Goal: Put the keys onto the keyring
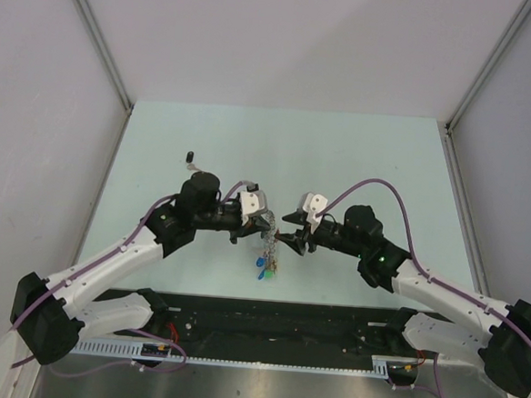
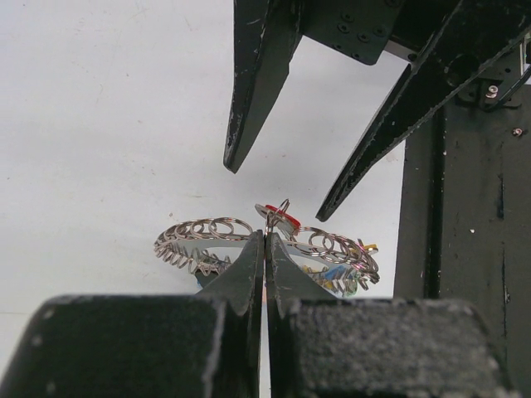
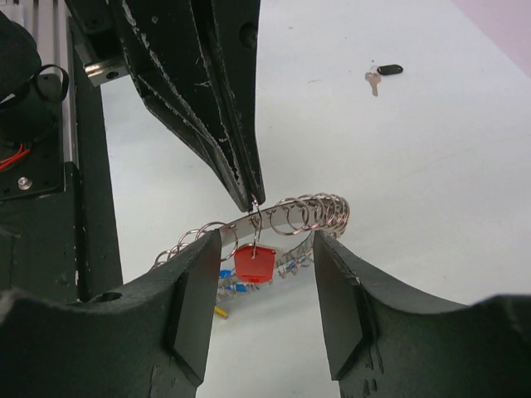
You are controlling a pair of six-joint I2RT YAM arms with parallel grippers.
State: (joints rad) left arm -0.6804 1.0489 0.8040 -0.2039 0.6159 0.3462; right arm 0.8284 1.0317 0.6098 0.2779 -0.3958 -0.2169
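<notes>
The keyring (image 3: pixel 311 214), a silver band strung with many small rings, hangs above the table with coloured keys (image 1: pixel 261 267) dangling under it. My left gripper (image 2: pixel 265 242) is shut on its band; from the right wrist it shows as dark fingers (image 3: pixel 236 157) coming down onto the band. A red-headed key (image 3: pixel 253 264) hangs by a small ring right at that pinch point. My right gripper (image 3: pixel 265 242) is open, one finger on each side of the red key and touching neither it nor the band. From above, the two grippers meet tip to tip at the keyring (image 1: pixel 270 231).
A lone black-headed key (image 1: pixel 191 157) lies on the pale table at the back left, also in the right wrist view as the black-headed key (image 3: pixel 383 72). The black mounting rail (image 1: pixel 265 331) runs along the near edge. Grey walls enclose the table.
</notes>
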